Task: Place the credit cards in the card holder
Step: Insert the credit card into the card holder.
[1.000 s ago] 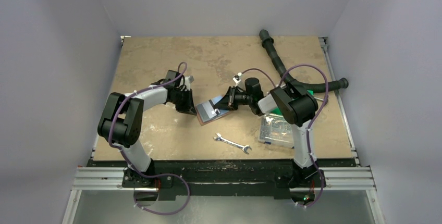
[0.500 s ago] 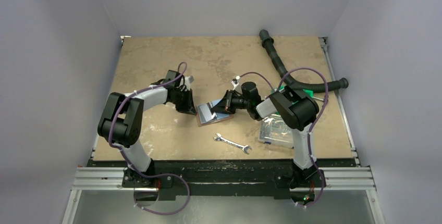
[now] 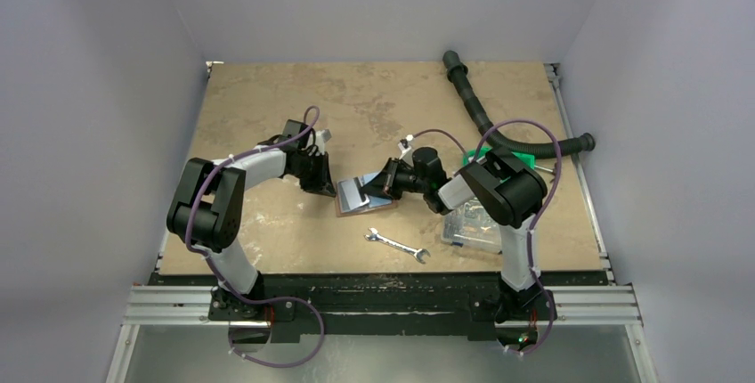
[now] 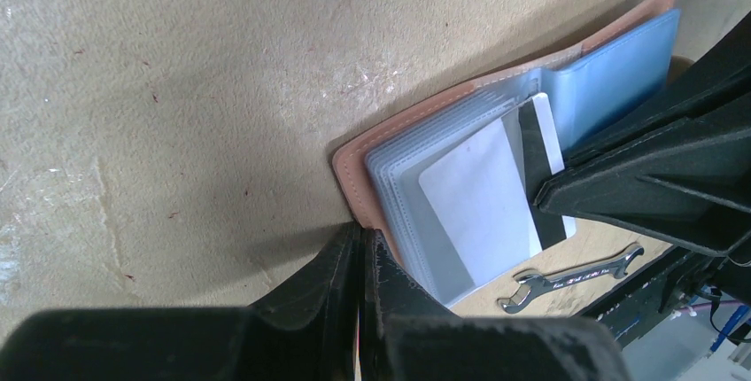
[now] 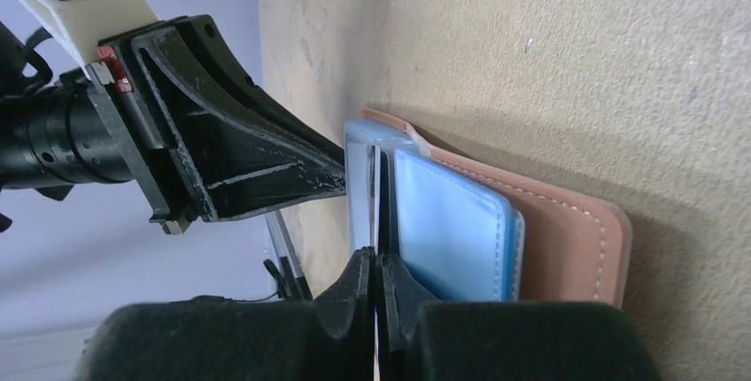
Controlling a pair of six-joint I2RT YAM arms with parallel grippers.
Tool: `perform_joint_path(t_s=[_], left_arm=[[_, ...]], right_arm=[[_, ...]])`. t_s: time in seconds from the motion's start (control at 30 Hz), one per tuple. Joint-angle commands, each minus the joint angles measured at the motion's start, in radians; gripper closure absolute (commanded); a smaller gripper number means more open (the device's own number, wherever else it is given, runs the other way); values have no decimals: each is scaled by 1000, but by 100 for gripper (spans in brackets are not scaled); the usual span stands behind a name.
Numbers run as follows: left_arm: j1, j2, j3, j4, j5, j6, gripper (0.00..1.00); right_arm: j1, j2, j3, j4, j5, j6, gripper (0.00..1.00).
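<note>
The card holder [image 3: 381,206] lies spread on the table, reddish-brown with clear sleeves and a light blue inner flap [image 4: 620,71]. My left gripper [image 4: 361,237] is shut on its left rim [image 4: 354,177]; from above the left gripper [image 3: 327,189] sits at the wallet's left edge. My right gripper [image 5: 376,261] is shut on a credit card [image 4: 483,199], pale with a black stripe, which sits partly between the clear sleeves. In the right wrist view the card [image 5: 376,190] shows edge-on beside the blue pocket [image 5: 452,230]. Seen from above, the right gripper [image 3: 378,189] is over the wallet's middle.
A wrench [image 3: 396,245] lies near the front edge, below the wallet. A clear compartment box [image 3: 472,223] sits under the right arm, with a green bin [image 3: 527,162] behind it. A black corrugated hose [image 3: 481,116] curves across the back right.
My right gripper has moved a little toward the front edge with the card, and the wallet has turned with it. The left gripper has kept its hold on the wallet's rim without moving.
</note>
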Motion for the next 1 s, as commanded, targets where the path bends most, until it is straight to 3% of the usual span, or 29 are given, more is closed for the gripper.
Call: perform_joint_path(t_s=[0.0,0.1,0.2,0.73,0.87,0.97], left_arm=[[-6,22,-5,-7,-7,23,100],[-5,18,-9,-8,-11,25,100],[-5,21,-5,-8,-10,25,100],[-12,21,-13,1,20,24,100],[-12,15,-13,-2,7,25,100],[-12,18,-12,-2,10,25,100]], right_arm=[[4,-37,-1,22,-3,-13,86],[2,-68,25,-82,-27,-95,75],[0,-108,17,-145,-18,-148,71],[0,-155,-9,-227,10,-197,69],[0,-218,38,-437,64,-347,52],[1,-250,74,-559,110,-419,48]])
